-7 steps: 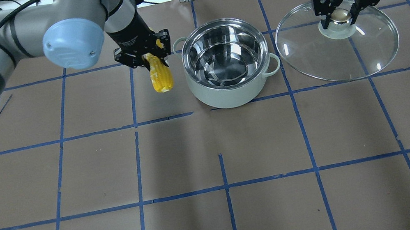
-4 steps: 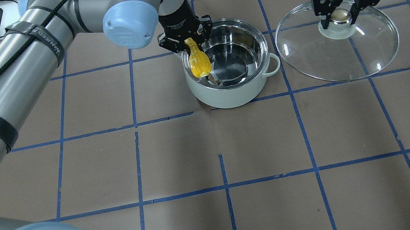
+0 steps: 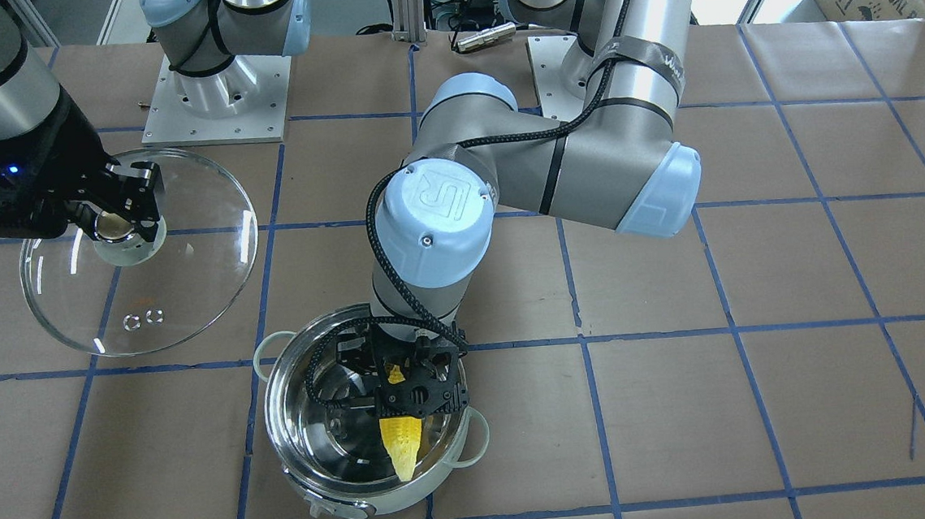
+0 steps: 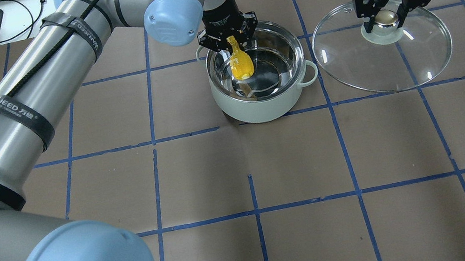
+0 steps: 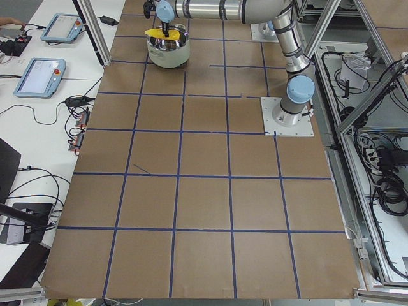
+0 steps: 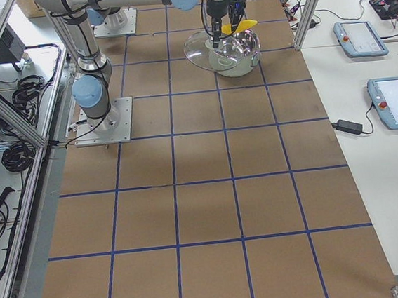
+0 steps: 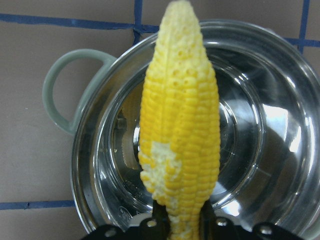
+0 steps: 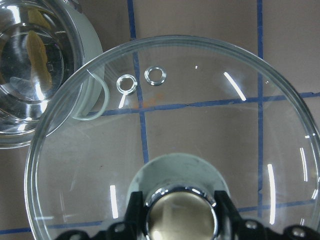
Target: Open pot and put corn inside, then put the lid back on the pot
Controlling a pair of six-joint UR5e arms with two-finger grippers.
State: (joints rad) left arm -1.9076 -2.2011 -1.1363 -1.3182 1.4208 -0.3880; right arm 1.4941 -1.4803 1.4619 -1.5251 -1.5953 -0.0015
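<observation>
The pot stands open on the table; its white wall and steel inside show in the front view too. My left gripper is shut on the butt end of the corn. It holds the corn over the pot's inside, tip slanting down, as the front view and left wrist view show. My right gripper is shut on the knob of the glass lid. It holds the lid level to the pot's right. The lid's edge overlaps the pot's handle.
Brown paper with a blue tape grid covers the table. The left arm's elbow hangs over the table to the left of the pot. The arm bases are bolted at the robot's side. Tablets lie on the side bench.
My left gripper has carried the corn rightward, from beside the pot's left handle to over the pot's inside. The right gripper and lid have not moved.
</observation>
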